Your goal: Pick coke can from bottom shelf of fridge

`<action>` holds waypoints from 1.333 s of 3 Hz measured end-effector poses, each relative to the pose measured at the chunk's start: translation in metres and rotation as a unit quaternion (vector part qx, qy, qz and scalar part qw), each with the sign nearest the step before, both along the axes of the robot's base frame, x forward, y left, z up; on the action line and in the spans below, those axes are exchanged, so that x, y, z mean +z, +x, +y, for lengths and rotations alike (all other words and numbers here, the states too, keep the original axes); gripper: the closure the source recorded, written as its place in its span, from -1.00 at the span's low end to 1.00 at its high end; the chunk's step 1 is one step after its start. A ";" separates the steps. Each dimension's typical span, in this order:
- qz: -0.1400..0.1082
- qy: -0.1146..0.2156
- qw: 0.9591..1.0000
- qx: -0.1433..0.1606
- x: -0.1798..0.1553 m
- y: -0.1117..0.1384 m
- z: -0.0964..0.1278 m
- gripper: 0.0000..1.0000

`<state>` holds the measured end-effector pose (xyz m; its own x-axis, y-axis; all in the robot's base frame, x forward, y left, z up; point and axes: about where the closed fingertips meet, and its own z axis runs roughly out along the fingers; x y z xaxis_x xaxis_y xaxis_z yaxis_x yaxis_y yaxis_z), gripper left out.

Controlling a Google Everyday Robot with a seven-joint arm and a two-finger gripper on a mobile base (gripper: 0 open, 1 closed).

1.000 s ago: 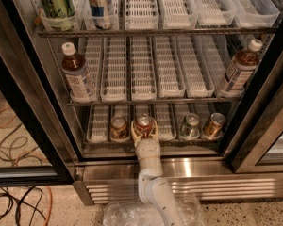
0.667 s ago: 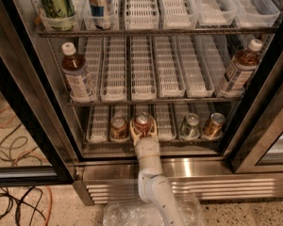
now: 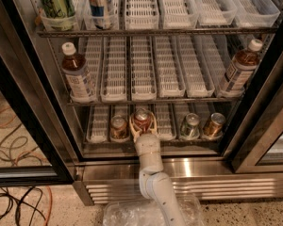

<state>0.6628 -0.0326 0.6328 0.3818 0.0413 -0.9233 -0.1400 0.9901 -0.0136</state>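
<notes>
The coke can [image 3: 142, 118], red with a silver top, is held just above a white lane tray on the bottom shelf [image 3: 99, 126] of the fridge [image 3: 33, 102], second lane from the left among the cans. My gripper [image 3: 142, 122] reaches in from below on its white arm [image 3: 150, 164]. Its fingers [image 3: 133, 125] hug the can on both sides, shut on it. The can's lower body is hidden behind the gripper.
A brownish can [image 3: 118, 127] stands just left of the coke can. A green-silver can [image 3: 190, 125] and a brownish-orange can [image 3: 213, 125] stand to the right. Tea bottles [image 3: 78, 74] [image 3: 238, 69] are on the middle rack. A clear plastic bag [image 3: 132, 214] and cables [image 3: 14, 140] lie on the floor.
The gripper and the coke can have shifted slightly upward together, while the neighbouring cans have stayed put.
</notes>
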 end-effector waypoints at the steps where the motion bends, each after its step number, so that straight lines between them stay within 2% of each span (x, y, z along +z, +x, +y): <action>1: -0.015 -0.003 1.000 0.000 0.009 0.000 0.000 1.00; 2: -0.047 -0.001 0.999 0.000 0.028 -0.006 0.000 1.00; 4: -0.044 -0.006 0.999 0.006 0.028 -0.010 -0.002 1.00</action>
